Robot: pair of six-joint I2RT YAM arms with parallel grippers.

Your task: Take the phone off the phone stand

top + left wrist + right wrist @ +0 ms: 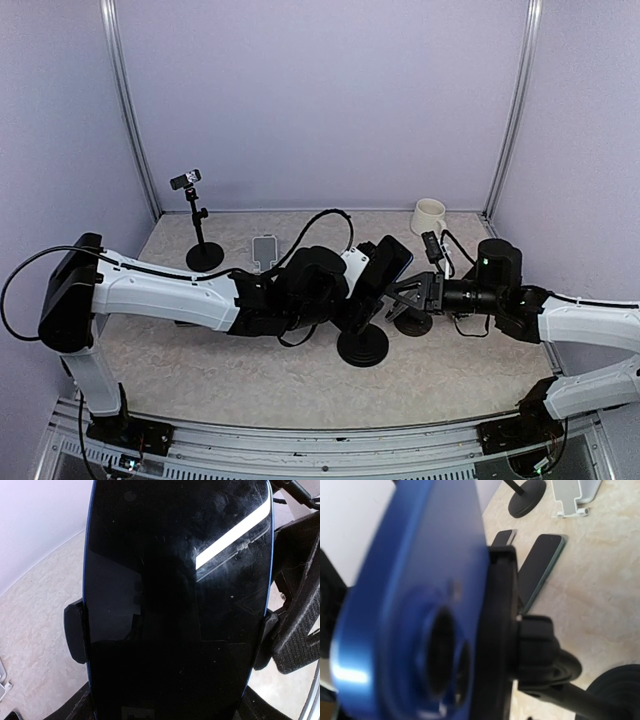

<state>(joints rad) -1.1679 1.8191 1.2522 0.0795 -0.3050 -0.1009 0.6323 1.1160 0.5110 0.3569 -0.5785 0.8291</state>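
The phone (388,262), blue-backed with a black screen, sits tilted in the black phone stand (362,346), which has a round base. In the left wrist view the screen (175,605) fills the frame, with the stand's clamp arms (74,632) at its sides. My left gripper (366,290) straddles the phone's lower part, its fingers (75,707) against both edges. My right gripper (405,298) stands spread just behind and right of the phone; one finger pad (297,642) shows beside the right clamp arm. The right wrist view shows the phone's blue back (420,605) and the stand's ball joint (537,647).
A cream mug (428,215) stands at the back right. A small camera on a tripod (203,255) and a white holder (264,250) stand at the back left. Two spare phones (542,565) lie on the table. Another round black base (412,323) is under my right gripper.
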